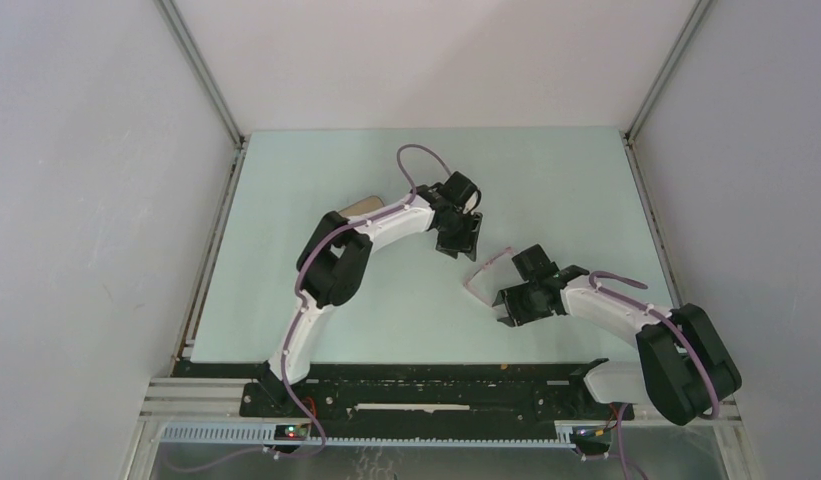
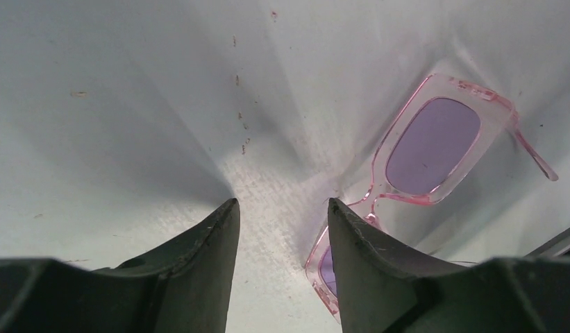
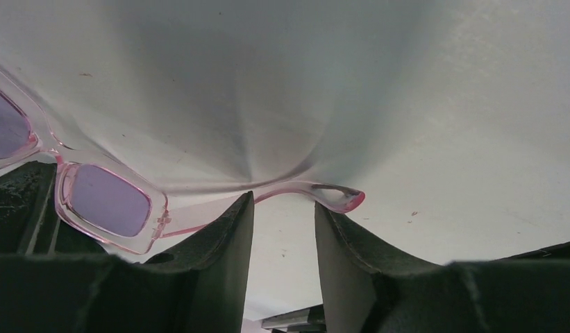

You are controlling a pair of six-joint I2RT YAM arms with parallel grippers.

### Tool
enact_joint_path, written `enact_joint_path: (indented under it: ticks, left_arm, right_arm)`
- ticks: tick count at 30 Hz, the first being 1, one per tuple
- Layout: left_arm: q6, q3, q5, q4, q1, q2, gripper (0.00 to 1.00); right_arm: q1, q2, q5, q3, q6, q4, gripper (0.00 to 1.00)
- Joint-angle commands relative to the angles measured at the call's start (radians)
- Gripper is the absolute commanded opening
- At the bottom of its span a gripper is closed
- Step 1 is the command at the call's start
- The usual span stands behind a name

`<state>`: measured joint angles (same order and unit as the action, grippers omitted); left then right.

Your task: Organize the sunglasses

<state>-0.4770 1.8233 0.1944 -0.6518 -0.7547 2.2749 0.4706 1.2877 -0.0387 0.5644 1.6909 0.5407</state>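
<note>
1. Left of centre in the overhead view, a tan-edged object (image 1: 361,207) shows only partly from under the left arm, at 9 o'clock from that arm's tip. We cannot tell what it is. If the glasses must go there, a carry toward a half-hidden target could knock it.
2. The left end effector (image 2: 282,211) hangs low over the pale green table (image 1: 546,190), its fingers spread with only bare table between them. The finger (image 2: 369,270) on its 3 o'clock side stands just beside the bridge of the frame. We judge that a sideways or closing move here would shove the frame rather than grasp it.
3. The small sunglasses (image 2: 429,144), with a translucent pink frame and pale purple lenses, sit between the two arms. Overhead they are at 5 o'clock from the left tip and 11 o'clock from the right. The plastic looks thin, so pressure from both sides could twist it or make it skid.
4. The right end effector (image 3: 282,208) is spread too. The slim temple arm (image 3: 344,199) runs across its gap just past the fingertips, and we cannot tell whether they touch. Because that arm lies along the closing direction, closing may miss it, bend it, or catch only the curved ear tip and let the glasses swing loose.
</note>
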Motion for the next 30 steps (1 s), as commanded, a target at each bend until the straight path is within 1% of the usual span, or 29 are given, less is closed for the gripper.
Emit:
enact_joint_path:
  ticks: [1,3,8,10,15,18,22,25,28,30]
  left_arm:
    - [0.03,0.024,0.003,-0.015,-0.018,0.01,0.55]
    - [0.032,0.011,0.006,-0.016,-0.022,0.004,0.55]
    - [0.041,-0.014,-0.009,-0.019,-0.046,-0.011,0.55]
    - [0.036,-0.029,-0.016,-0.023,-0.053,-0.021,0.55]
    - [0.028,-0.064,-0.008,-0.019,-0.068,-0.041,0.55]
    - [0.033,-0.067,0.005,-0.019,-0.072,-0.036,0.54]
    - [0.043,-0.067,0.024,-0.016,-0.072,-0.025,0.54]
    - [0.033,-0.085,0.039,-0.008,-0.072,-0.031,0.54]
    - [0.024,-0.121,0.043,0.007,-0.075,-0.051,0.54]
    - [0.026,-0.146,0.046,0.012,-0.074,-0.067,0.54]
  right_arm:
    - [-0.012,0.017,0.038,-0.003,0.06,-0.013,0.45]
    - [-0.013,0.019,0.039,-0.003,0.062,-0.018,0.43]
    - [-0.017,0.026,0.109,0.0,0.045,-0.04,0.29]
    - [-0.026,0.031,0.126,0.012,0.006,-0.038,0.23]
    - [-0.033,0.032,0.184,0.056,-0.114,-0.015,0.16]
    - [-0.037,0.055,0.189,0.1,-0.252,-0.03,0.17]
    - [-0.043,0.148,0.145,0.171,-0.427,-0.049,0.17]
    - [-0.044,0.198,0.097,0.183,-0.51,-0.124,0.18]
    - [-0.039,0.211,0.09,0.186,-0.589,-0.185,0.26]
    - [-0.035,0.196,0.092,0.186,-0.651,-0.212,0.33]
